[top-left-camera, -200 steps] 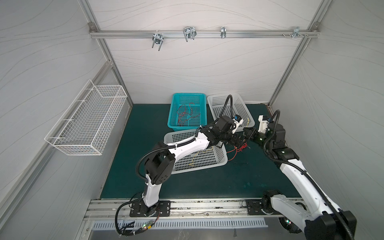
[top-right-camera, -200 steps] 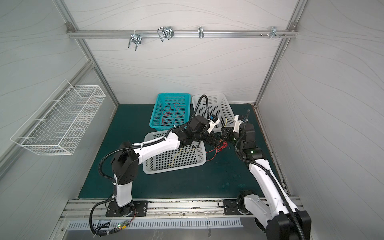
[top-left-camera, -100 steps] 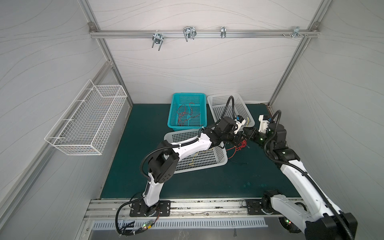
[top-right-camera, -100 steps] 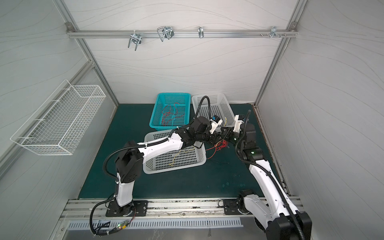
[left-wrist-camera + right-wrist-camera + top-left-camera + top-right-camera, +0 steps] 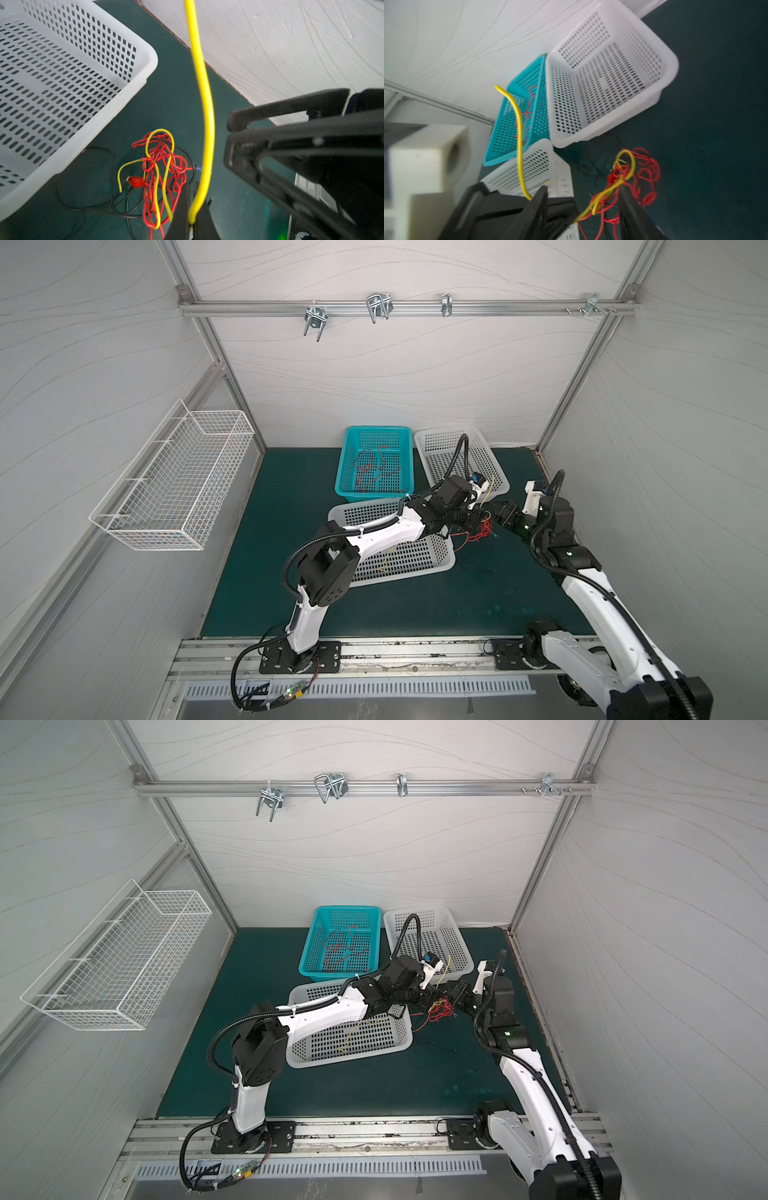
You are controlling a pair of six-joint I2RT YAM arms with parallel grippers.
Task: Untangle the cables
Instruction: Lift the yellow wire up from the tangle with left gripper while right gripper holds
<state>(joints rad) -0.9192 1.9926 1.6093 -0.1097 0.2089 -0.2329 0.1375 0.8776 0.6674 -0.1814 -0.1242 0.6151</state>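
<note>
Left tool (image 5: pixel 193 207) clamps yellow cable (image 5: pixel 207 104), wrist view

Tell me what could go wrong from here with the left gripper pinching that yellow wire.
1. The left gripper is shut on the yellow wire, but a yellow loop sits wound into the red tangle; a pull may tighten the knot rather than free it.
2. The right gripper is open and pins nothing, so the whole tangle could lift or drag along the mat.

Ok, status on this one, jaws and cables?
Left jaws shut on a thin yellow wire. Right jaws open at the red, yellow and black wire tangle on the green mat. White perforated plastic basket close beside it.
</note>
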